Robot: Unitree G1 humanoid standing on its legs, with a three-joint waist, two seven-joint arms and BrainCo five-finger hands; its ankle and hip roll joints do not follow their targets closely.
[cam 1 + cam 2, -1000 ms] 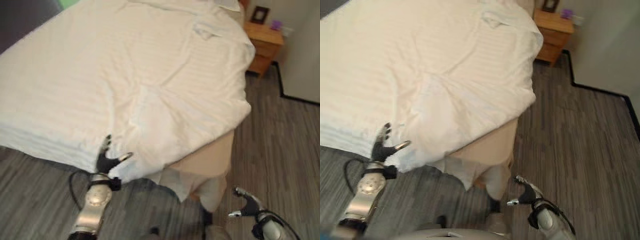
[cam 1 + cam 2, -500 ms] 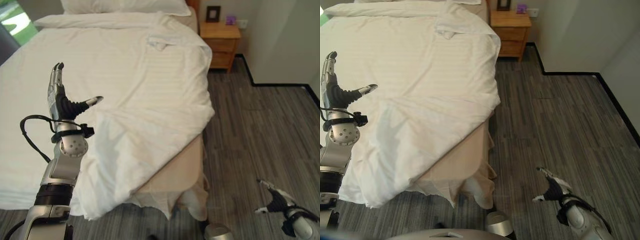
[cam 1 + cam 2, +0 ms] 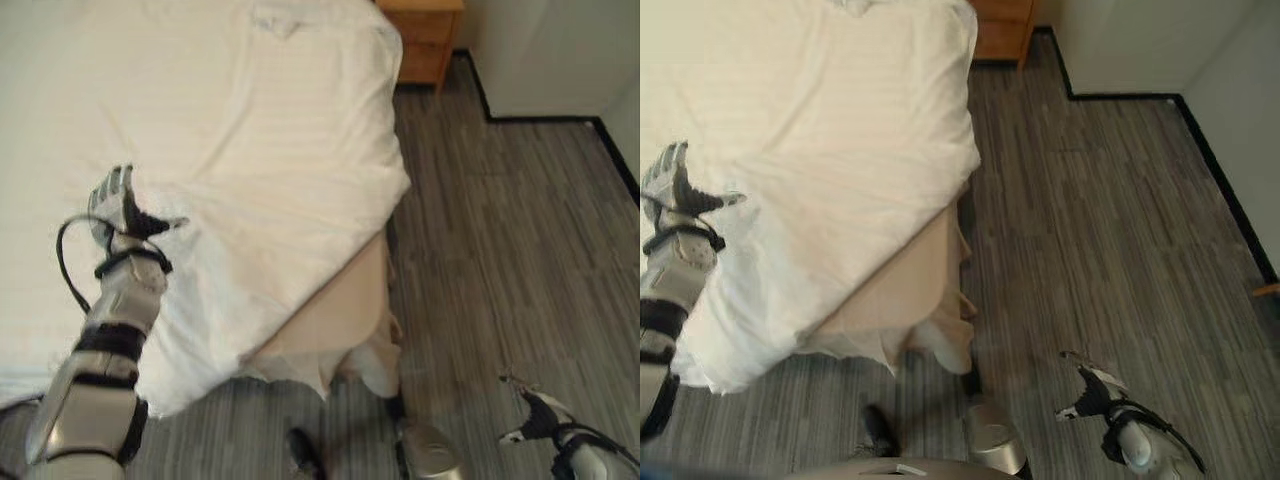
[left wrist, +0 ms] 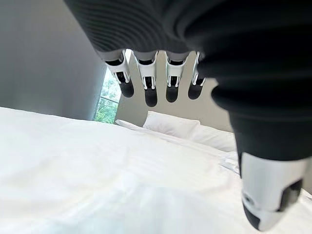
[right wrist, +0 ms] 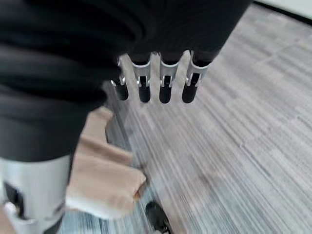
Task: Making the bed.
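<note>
A white striped duvet [image 3: 250, 130] covers the bed, rumpled and bunched near the foot corner, where it hangs over the edge. My left hand [image 3: 122, 208] is held just above the duvet near that corner, open, fingers [image 4: 148, 80] straight and holding nothing. In the left wrist view the duvet [image 4: 97, 175] spreads below the hand, with pillows [image 4: 170, 126] at the head of the bed. My right hand [image 3: 540, 420] hangs low over the floor to the right of the bed, open and empty, fingers [image 5: 165, 83] straight.
The beige bed base [image 3: 335, 320] with a loose skirt is bare at the foot corner. A wooden nightstand [image 3: 428, 35] stands at the far side by a white wall [image 3: 540, 50]. Grey plank floor [image 3: 500, 250] runs along the bed's right side. A dark shoe [image 5: 158, 219] lies near the corner.
The camera has swung about. My left hand went from the duvet's hanging edge up over the bed top, staying open. The right hand stayed low over the floor.
</note>
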